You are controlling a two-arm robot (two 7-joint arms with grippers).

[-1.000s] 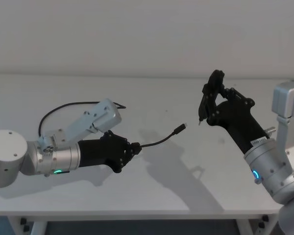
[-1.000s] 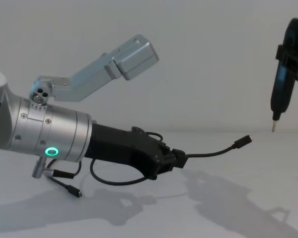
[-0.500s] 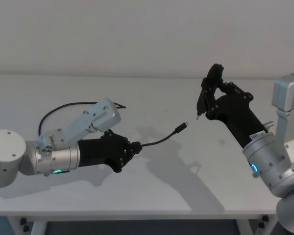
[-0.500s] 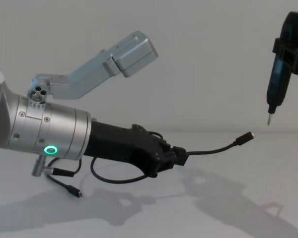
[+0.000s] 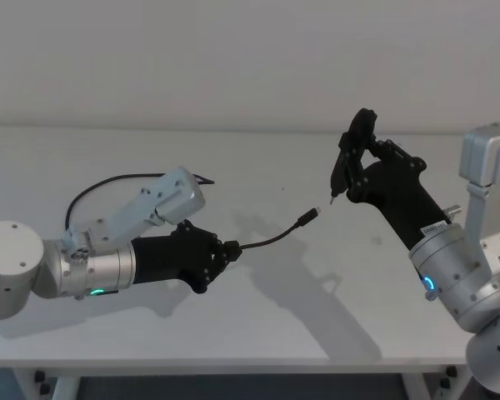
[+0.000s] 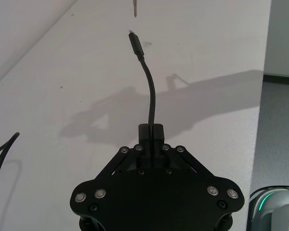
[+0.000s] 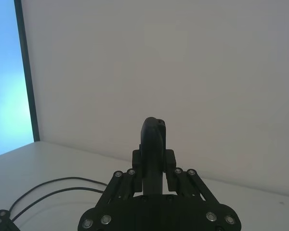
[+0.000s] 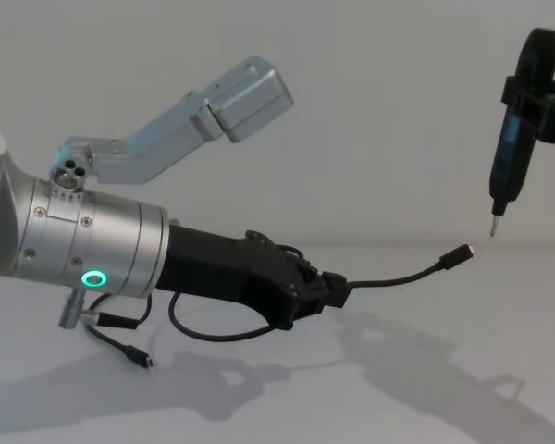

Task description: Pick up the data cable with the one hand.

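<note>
I seem to be working in a robotics lab or test room, not a home or a shop. My desk (image 5: 258,333) is a plain white slab with nothing decorative on it, pushed up against a bare pale wall (image 5: 233,58). My own silver arm (image 8: 83,245) with its glowing green ring (image 8: 94,280) reaches over it. In my right wrist view a dark upright frame (image 7: 27,72) borders a bright blue panel (image 7: 5,72), possibly a window or a screen; I cannot tell which. Past the desk's edge, my left wrist view shows grey floor (image 6: 279,120).
</note>
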